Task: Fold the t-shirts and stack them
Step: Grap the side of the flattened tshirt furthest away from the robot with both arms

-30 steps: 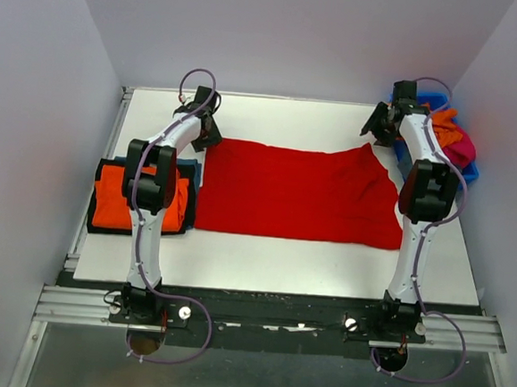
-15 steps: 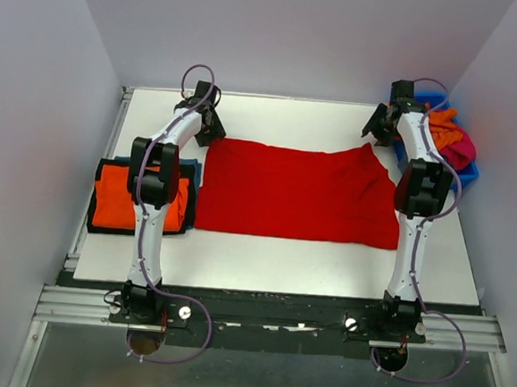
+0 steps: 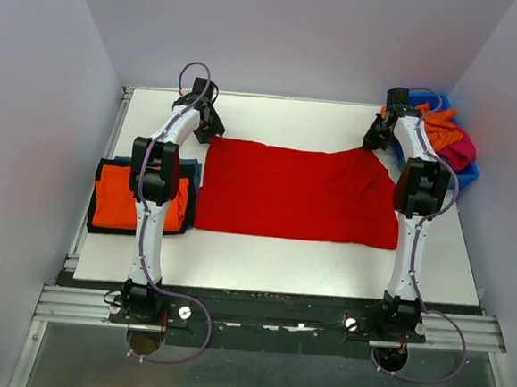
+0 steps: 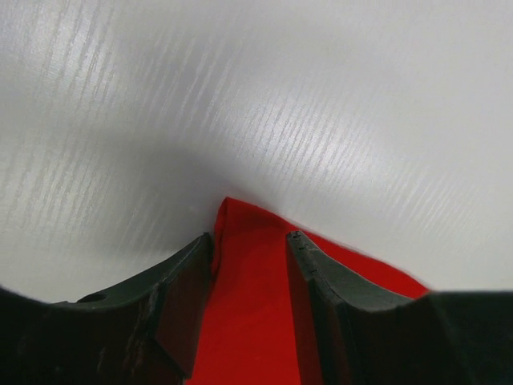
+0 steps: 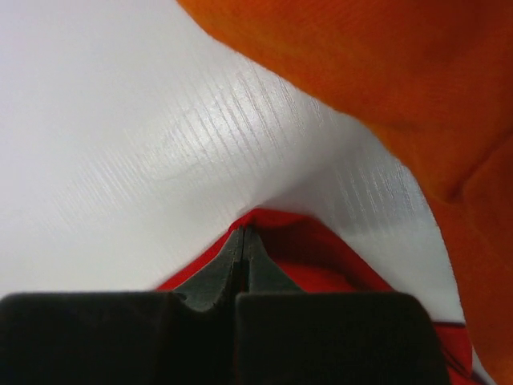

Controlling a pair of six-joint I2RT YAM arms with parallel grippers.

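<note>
A large red t-shirt [image 3: 299,192] lies spread flat across the middle of the table. My left gripper [image 3: 208,129] is at its far left corner. In the left wrist view that gripper [image 4: 250,239] is open, and the red corner [image 4: 240,265] lies between its fingers without being pinched. My right gripper [image 3: 373,140] is at the far right corner. In the right wrist view it [image 5: 243,233] is shut on the red cloth [image 5: 321,257], which peaks up at the tips. A folded orange t-shirt [image 3: 119,196] tops a stack at the left.
A blue bin [image 3: 469,170] at the back right holds crumpled orange [image 3: 443,126] and magenta [image 3: 462,149] shirts. The orange cloth [image 5: 385,72] hangs close above my right gripper. The left stack lies by the table's left edge, and walls close in three sides.
My right gripper has closed on the red shirt's far right corner. My left gripper has shifted slightly toward the back of the table. The left jaws stay as they were.
</note>
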